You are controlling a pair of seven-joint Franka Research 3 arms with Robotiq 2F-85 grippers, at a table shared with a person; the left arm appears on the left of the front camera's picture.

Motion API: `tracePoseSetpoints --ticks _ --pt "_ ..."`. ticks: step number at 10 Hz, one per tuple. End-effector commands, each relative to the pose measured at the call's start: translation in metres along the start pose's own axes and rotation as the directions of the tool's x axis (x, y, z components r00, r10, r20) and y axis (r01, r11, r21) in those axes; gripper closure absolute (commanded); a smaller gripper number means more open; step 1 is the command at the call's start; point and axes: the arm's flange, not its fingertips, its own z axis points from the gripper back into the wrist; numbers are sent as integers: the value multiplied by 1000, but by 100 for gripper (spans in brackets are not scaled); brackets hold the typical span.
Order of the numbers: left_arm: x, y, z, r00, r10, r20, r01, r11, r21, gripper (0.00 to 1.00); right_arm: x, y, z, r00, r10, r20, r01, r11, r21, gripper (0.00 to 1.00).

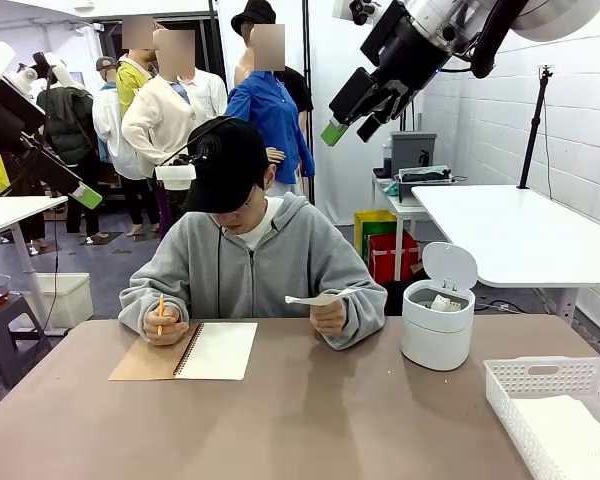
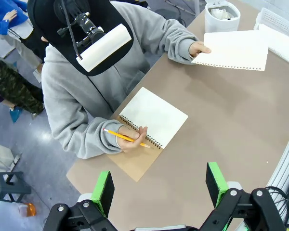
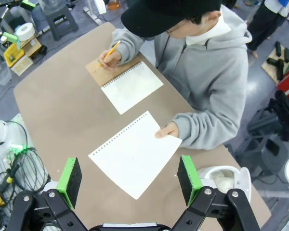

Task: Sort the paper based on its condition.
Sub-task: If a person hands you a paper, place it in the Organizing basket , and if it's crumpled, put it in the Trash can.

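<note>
While the left claw [image 2: 159, 187] is hanging high above the left side of the brown worktop [image 1: 330, 420], its green-padded fingers are standing wide apart and gripping nothing. Below it, the person is resting one hand [image 1: 165, 328], which is holding a yellow pencil [image 1: 161, 312], on the spiral-bound notebook with a tan cover and an open white page [image 1: 218, 350]. Further right, the person's other hand [image 1: 330, 318] is holding a thin flat white paper sheet [image 3: 132, 156], punched along one edge, by its corner just above the worktop, between the notebook and the bin. The right claw [image 3: 130, 174] is hovering well above that sheet, fully spread and carrying nothing. Right again, a small round white bin with its lid flipped up [image 1: 437, 335] is holding what is looking like a crumpled white paper wad [image 1: 445, 301]. At the near right corner a white slotted plastic basket [image 1: 540, 378] is holding flat white paper [image 1: 580, 440]. Judging by this, the sorting is looking partly done: crumpled paper is sitting in the bin and flat paper in the basket, while the held sheet is waiting to be taken, probably for the basket. Counting: two claws, one notebook, one pencil, one sheet in hand, one bin with at least one wad, and one basket whose sheets I am unable to count.
</note>
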Motion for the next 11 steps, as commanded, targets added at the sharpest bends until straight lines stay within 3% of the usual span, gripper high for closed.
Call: tracePoseSetpoints --ticks 1,5,7,9,11 --pt "0 1 -1 1000 1 9 -1 1000 5 0 -2 0 -2 1000 -2 0 2 1000 8 0" --pt "0 1 -1 1000 1 9 -1 1000 5 0 0 0 0 1000 0 0 0 1000 0 0" --pt "0 1 -1 1000 1 9 -1 1000 5 0 -7 -21 -27 960 -218 -178 235 969 80 0" --pt "0 1 -1 1000 1 9 -1 1000 5 0 -17 -41 -49 886 -356 -297 404 908 114 0" --pt "0 1 -1 1000 1 9 -1 1000 5 0 -30 -62 -68 748 -521 -411 595 801 68 0"
